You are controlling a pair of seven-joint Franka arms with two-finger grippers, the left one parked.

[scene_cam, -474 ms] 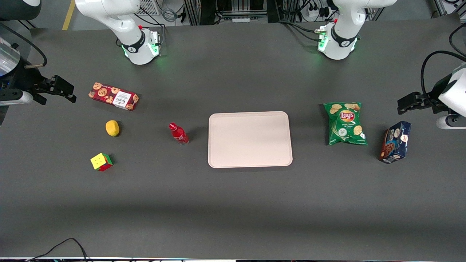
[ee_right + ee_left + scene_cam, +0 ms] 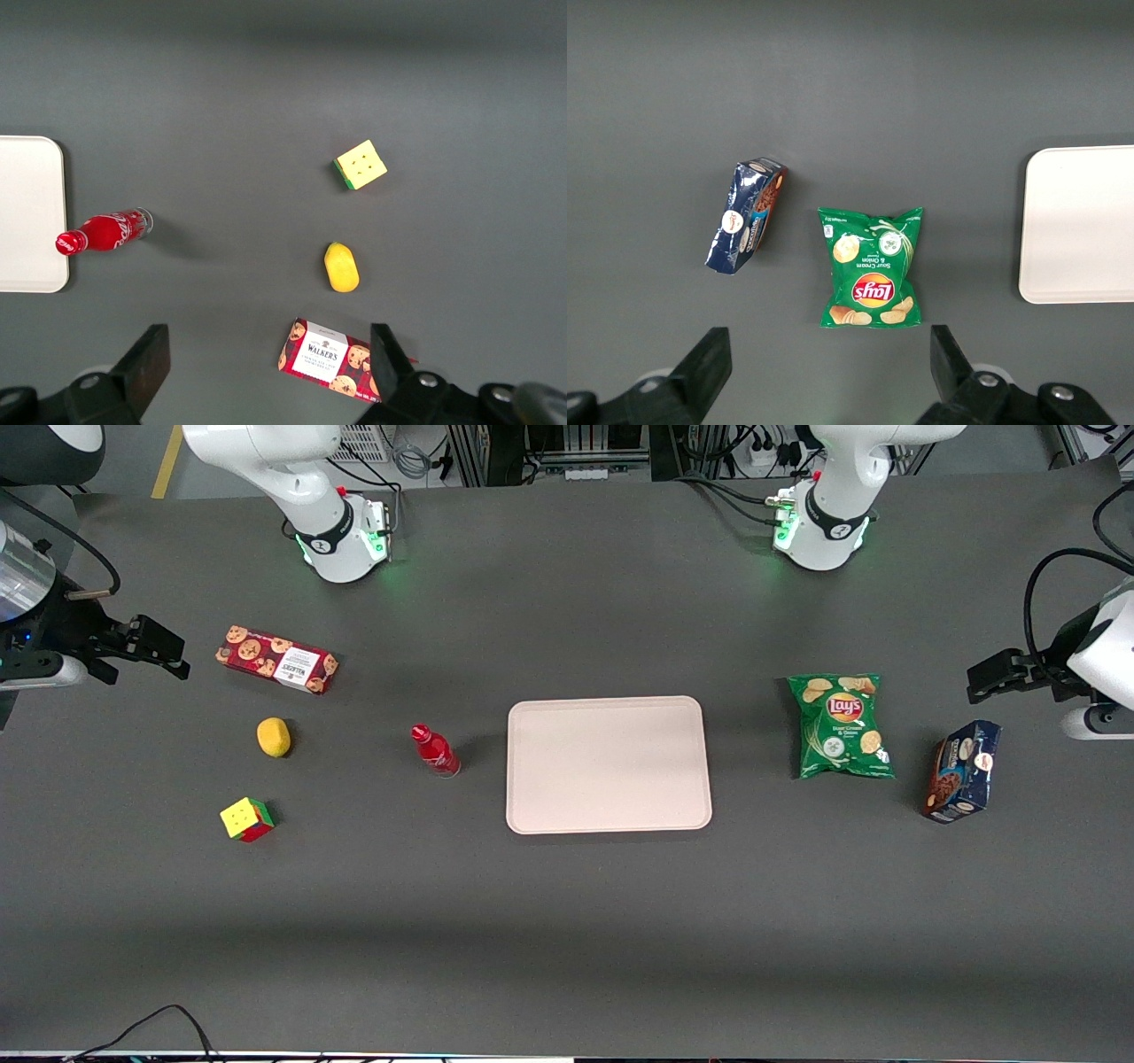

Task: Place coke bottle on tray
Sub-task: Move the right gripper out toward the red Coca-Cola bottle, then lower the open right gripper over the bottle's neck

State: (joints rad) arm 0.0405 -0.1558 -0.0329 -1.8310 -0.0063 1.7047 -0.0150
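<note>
The coke bottle (image 2: 434, 751) is small and red with a red cap, and it stands upright on the dark table. It is close beside the tray (image 2: 608, 764), on the side toward the working arm's end. The tray is large, pale pink-beige and has nothing on it. My right gripper (image 2: 173, 654) hovers at the working arm's end of the table, near the cookie box and well apart from the bottle. In the right wrist view the gripper (image 2: 270, 347) is open, with only table and the cookie box between its fingers. That view also shows the bottle (image 2: 102, 232) and the tray's edge (image 2: 31, 212).
A red Walker's cookie box (image 2: 276, 659), a yellow lemon (image 2: 274, 737) and a colour cube (image 2: 246, 819) lie toward the working arm's end. A green Lay's bag (image 2: 841, 724) and a blue cookie box (image 2: 961, 771) lie toward the parked arm's end.
My right gripper and wrist have barely moved. The bottle, the tray and the other objects have not moved.
</note>
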